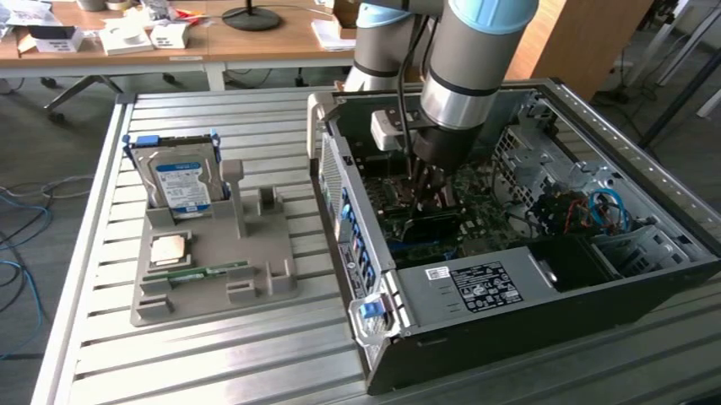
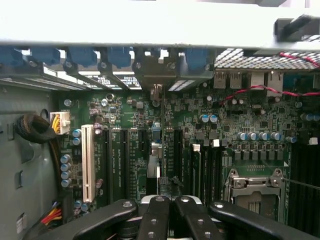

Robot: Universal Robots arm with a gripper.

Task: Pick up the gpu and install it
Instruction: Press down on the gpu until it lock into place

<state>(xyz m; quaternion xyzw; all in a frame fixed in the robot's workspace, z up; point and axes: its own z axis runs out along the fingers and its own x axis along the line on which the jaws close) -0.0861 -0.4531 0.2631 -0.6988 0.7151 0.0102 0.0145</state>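
Counted so far: one arm (image 1: 474,76), one open case (image 1: 541,253), one grey tray (image 1: 214,270), one hard drive (image 1: 181,181), one CPU chip (image 1: 169,247), one memory stick (image 1: 208,272), one white slot (image 2: 88,162).

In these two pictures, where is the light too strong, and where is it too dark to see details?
In the wrist view, the pale case edge across the frame is overexposed almost to white, while the motherboard beneath is evenly lit and legible. In the exterior view, the metal table reflects soft daylight without harsh glare, but the computer case interior under the arm lies in shadow, so the parts there are hard to separate.
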